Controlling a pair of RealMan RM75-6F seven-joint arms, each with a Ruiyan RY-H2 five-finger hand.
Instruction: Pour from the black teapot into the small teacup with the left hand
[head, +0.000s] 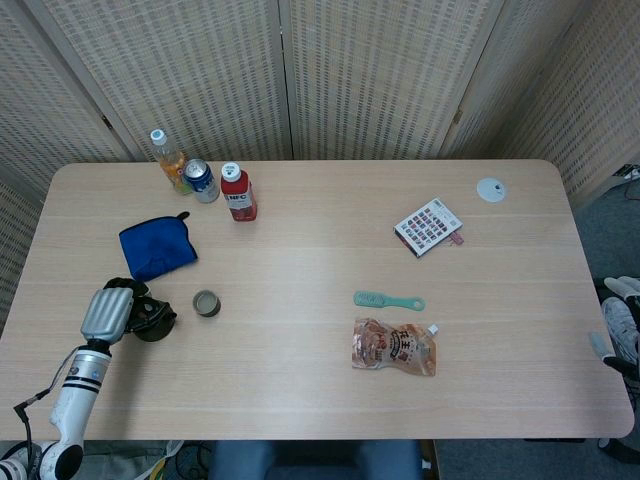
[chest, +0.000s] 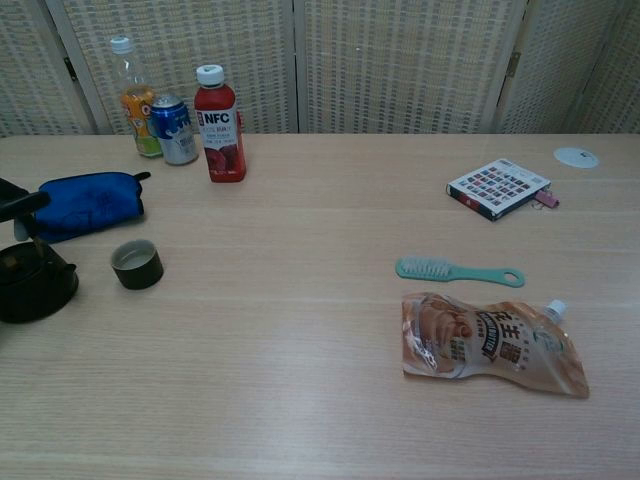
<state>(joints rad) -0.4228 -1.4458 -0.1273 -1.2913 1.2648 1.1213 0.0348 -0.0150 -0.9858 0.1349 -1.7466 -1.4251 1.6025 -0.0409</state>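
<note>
At the near left edge of the table (head: 300, 390), the robot's left hand (head: 105, 312) sits over a dark teapot (chest: 32, 285), its fingers curled down around the pot; whether they actually grip it or only rest on it cannot be told from either view. The right hand is beside the table's right edge. Just right of the pot, apart from it, stands a small dark cup (chest: 137, 264), open side up and placed, by the look of it, to receive a pour. Across the table's near right lies a flat food pouch (head: 394, 346) with a teal brush (head: 388, 300) just beyond it, both well apart from the work. Behind the pot lies a blue pouch (head: 156, 247), close enough that a lifted pot would have to clear it. Further right rests a patterned booklet (head: 428, 225) and a white disc (head: 490, 189). At the far left stand an orange drink bottle (head: 168, 162), a blue can (head: 203, 181) and a red juice bottle (head: 237, 193), upright, clustered out of the way
</note>
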